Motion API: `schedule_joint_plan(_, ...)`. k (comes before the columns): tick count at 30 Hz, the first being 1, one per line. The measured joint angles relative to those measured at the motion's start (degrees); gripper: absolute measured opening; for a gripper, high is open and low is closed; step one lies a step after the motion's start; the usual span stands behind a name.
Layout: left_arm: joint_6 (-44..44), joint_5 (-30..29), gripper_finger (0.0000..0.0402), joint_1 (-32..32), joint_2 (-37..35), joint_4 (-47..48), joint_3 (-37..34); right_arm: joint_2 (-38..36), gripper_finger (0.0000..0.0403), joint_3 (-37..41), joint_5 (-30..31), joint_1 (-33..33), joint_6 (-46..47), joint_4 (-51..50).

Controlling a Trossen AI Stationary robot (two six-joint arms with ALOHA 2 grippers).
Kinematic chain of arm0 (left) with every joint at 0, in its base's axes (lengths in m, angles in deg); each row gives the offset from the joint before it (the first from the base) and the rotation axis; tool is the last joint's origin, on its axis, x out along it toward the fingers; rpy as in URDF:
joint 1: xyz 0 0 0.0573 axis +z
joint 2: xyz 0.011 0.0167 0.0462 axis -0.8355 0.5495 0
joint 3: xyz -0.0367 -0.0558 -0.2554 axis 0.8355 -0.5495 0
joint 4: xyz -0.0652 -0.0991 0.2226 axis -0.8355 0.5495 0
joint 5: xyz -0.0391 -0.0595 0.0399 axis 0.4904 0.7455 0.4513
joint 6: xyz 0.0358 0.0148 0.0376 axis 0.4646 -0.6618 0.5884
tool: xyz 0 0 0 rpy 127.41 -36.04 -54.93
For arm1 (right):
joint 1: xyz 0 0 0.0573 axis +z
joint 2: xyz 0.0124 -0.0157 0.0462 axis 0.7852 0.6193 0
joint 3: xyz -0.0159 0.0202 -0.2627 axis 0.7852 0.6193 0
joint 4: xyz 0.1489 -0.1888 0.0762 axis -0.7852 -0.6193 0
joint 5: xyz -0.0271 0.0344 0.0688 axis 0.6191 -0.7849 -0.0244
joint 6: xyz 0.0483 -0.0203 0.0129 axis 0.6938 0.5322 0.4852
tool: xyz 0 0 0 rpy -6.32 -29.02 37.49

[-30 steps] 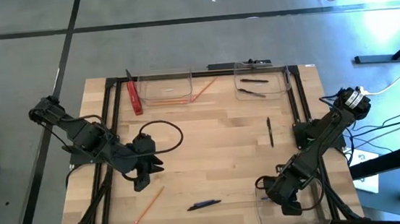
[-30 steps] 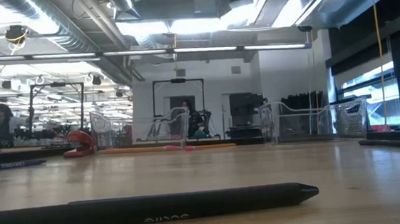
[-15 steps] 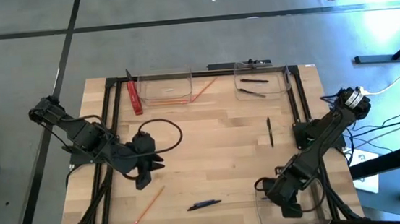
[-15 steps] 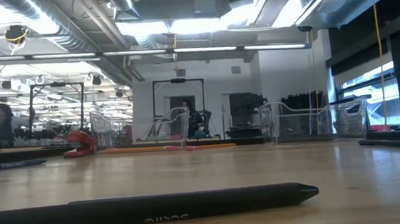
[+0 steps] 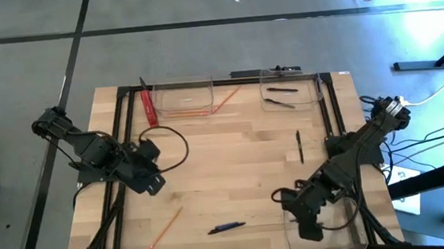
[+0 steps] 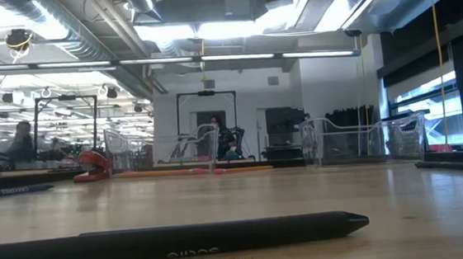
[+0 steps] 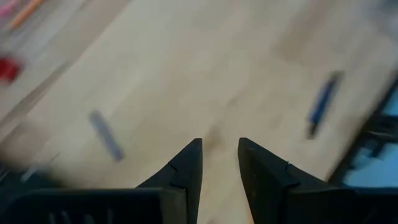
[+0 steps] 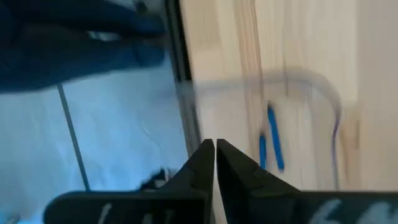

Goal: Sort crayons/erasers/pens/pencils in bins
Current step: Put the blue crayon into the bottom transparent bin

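My left gripper (image 5: 154,184) is open and empty over the table's left half; its wrist view (image 7: 219,163) looks down on bare wood and a dark blue pen (image 7: 323,106). That pen (image 5: 225,227) lies near the front edge, with a pencil (image 5: 164,230) to its left. A black pen (image 5: 299,146) lies right of centre. My right gripper (image 5: 306,230) is shut and empty at the near right bin (image 5: 352,224). Its wrist view (image 8: 215,155) shows two blue sticks (image 8: 272,140) in that bin. A black pen (image 6: 170,242) fills the low view's foreground.
Two bins stand at the far edge. The left one (image 5: 183,98) has a pencil (image 5: 226,100) lying beside it, and the right one (image 5: 290,89) holds dark pens. A flat red bar (image 5: 150,108) lies beside the left bin. A black frame (image 5: 125,125) borders the table.
My left gripper has drawn back toward the table's left and far side and has turned. My right gripper has shifted toward the table's left at the near right bin. No object on the table has moved.
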Motion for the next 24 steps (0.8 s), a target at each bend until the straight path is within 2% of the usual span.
schedule_joint_plan(4,-5.6,-0.3,0.0096,0.0,-1.7,5.8,0.0,0.0,0.0009,-7.1,5.3,-3.1,-4.7,-1.8)
schedule_joint_plan(10,-8.5,-2.6,0.0096,0.1,-5.0,7.5,-0.2,0.0,0.0009,-17.7,16.4,-7.0,-16.8,-1.8)
schedule_joint_plan(15,-13.2,-2.4,0.0096,0.1,-7.9,7.4,-5.4,0.0,0.0017,-23.8,23.7,-9.4,-26.4,-0.2)
schedule_joint_plan(18,-17.6,-1.3,0.0096,0.1,-10.0,7.3,-10.1,-0.1,0.0018,-25.9,25.7,-10.5,-31.9,1.6)
schedule_joint_plan(24,-23.4,0.0,0.0096,0.1,-13.1,4.3,-18.1,-0.1,0.0018,-27.6,25.7,-12.3,-40.1,5.3)
